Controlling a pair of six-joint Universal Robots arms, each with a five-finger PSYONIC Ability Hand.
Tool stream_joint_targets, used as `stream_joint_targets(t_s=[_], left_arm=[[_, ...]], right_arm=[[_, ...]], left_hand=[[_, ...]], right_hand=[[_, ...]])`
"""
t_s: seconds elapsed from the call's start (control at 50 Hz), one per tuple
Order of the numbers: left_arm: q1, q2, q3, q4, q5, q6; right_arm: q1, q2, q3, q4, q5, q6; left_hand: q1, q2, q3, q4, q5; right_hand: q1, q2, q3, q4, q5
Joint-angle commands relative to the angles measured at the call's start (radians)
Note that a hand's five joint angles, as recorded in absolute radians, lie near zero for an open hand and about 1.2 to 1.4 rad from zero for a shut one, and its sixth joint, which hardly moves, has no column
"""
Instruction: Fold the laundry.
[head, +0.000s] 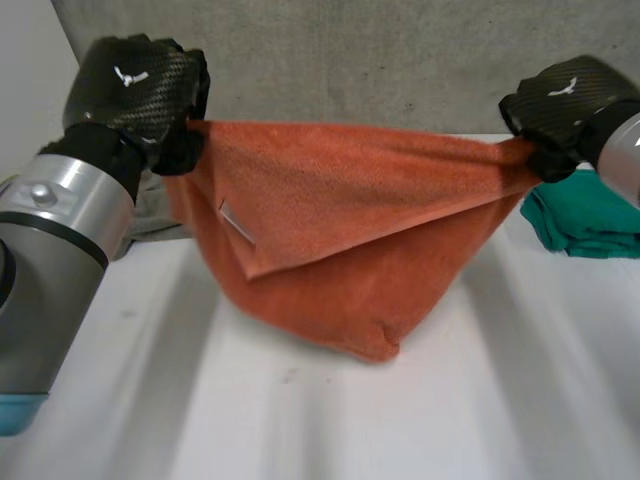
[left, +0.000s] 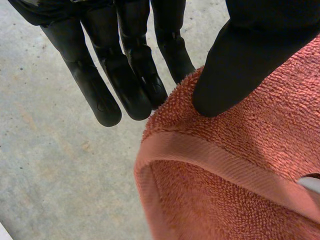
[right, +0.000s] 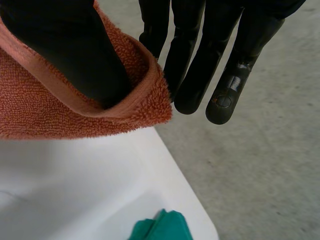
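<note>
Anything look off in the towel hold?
Yes. The orange terry towel, pinched at its top corners by the left hand and right hand, hangs uneven: the front layer's edge slants diagonally, and the bottom sags to a point at the white table.

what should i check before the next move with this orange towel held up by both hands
1. Left hand pinches a top corner of the orange towel: ok.
2. Right hand pinches the other top corner: ok.
3. Top edge stretched between the hands: ok.
4. Towel hangs flat: not ok, one layer crosses the front at a slant.
5. Bare table in front for laying it down: ok.
6. Green cloth clear of the towel: cannot tell, it lies close beside the right hand.
</note>
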Motion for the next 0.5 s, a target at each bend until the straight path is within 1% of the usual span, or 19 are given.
stream_joint_targets(t_s=[0.02,0.04,0.08,0.1,0.12,0.16,0.18,0.2,0.24,0.26,0.28,0.32,0.34,0.36,0.4,0.42,0.46,0.5], left_arm=[[0.001,-0.109,0.019,0.001,0.003,0.001],[0.004,-0.169,0.042,0.003,0.001,0.001],[0.004,-0.227,0.08,0.004,0.0,0.003],[0.004,-0.258,0.103,0.007,0.0,0.003],[0.004,-0.319,0.158,0.01,0.0,0.003],[0.008,-0.373,0.225,0.015,0.0,0.006],[0.013,-0.396,0.262,0.018,0.0,0.009],[0.025,-0.437,0.339,0.027,0.0,0.021],[0.04,-0.468,0.42,0.041,-0.002,0.035],[0.045,-0.48,0.46,0.049,-0.004,0.042],[0.047,-0.496,0.535,0.073,-0.004,0.047],[0.05,-0.502,0.598,0.111,-0.007,0.047],[0.053,-0.502,0.624,0.134,-0.01,0.047],[0.053,-0.497,0.663,0.186,-0.014,0.046],[0.048,-0.493,0.674,0.23,-0.014,0.046],[0.044,-0.484,0.674,0.274,-0.016,0.046],[0.039,-0.465,0.666,0.302,-0.017,0.046],[0.034,-0.429,0.628,0.32,-0.016,0.046]], right_arm=[[0.014,-0.01,0.053,0.005,-0.015,0.003],[0.014,0.003,0.048,0.004,-0.011,0.006],[0.014,0.045,0.035,-0.001,-0.01,0.019],[0.014,0.101,0.001,-0.016,-0.008,0.035],[0.014,0.131,-0.026,-0.027,-0.005,0.049],[0.017,0.195,-0.085,-0.059,0.002,0.097],[0.02,0.239,-0.135,-0.094,0.004,0.149],[0.021,0.264,-0.161,-0.116,0.004,0.184],[0.021,0.304,-0.22,-0.174,0.004,0.265],[0.018,0.336,-0.276,-0.238,0.007,0.34],[0.017,0.346,-0.297,-0.277,0.007,0.38],[0.018,0.355,-0.327,-0.358,0.008,0.451],[0.018,0.35,-0.338,-0.43,0.012,0.503],[0.017,0.346,-0.338,-0.473,0.012,0.537],[0.023,0.329,-0.326,-0.551,0.012,0.606],[0.024,0.321,-0.318,-0.571,0.012,0.62],[0.026,0.298,-0.292,-0.605,0.016,0.646],[0.032,0.234,-0.231,-0.627,0.015,0.668]], left_hand=[[0.266,0.202,0.207,0.198,0.254],[0.266,0.202,0.207,0.198,0.254],[0.266,0.202,0.207,0.198,0.254],[0.266,0.202,0.207,0.198,0.254],[0.266,0.202,0.207,0.198,0.254],[0.266,0.202,0.207,0.198,0.254],[0.266,0.202,0.207,0.198,0.254],[0.266,0.202,0.207,0.198,0.254],[0.266,0.202,0.207,0.198,0.254],[0.266,0.202,0.207,0.198,0.254],[0.266,0.202,0.207,0.198,0.254],[0.266,0.202,0.207,0.198,0.254],[0.266,0.202,0.207,0.198,0.254],[0.266,0.202,0.207,0.198,0.254],[0.266,0.202,0.207,0.198,0.254],[0.266,0.202,0.207,0.198,0.254],[0.266,0.202,0.207,0.198,0.254],[0.266,0.202,0.207,0.198,0.254]], right_hand=[[0.444,0.229,0.217,0.209,0.239],[0.444,0.229,0.217,0.209,0.239],[0.444,0.229,0.217,0.209,0.239],[0.444,0.229,0.217,0.209,0.239],[0.444,0.229,0.217,0.209,0.239],[0.444,0.229,0.217,0.209,0.239],[0.444,0.229,0.217,0.209,0.239],[0.444,0.229,0.217,0.209,0.239],[0.444,0.229,0.217,0.209,0.239],[0.444,0.229,0.217,0.209,0.239],[0.444,0.229,0.217,0.209,0.239],[0.444,0.229,0.217,0.209,0.239],[0.444,0.229,0.217,0.209,0.239],[0.444,0.229,0.217,0.209,0.239],[0.444,0.229,0.217,0.209,0.239],[0.444,0.229,0.217,0.209,0.239],[0.444,0.229,0.217,0.209,0.239],[0.444,0.229,0.217,0.209,0.239]])
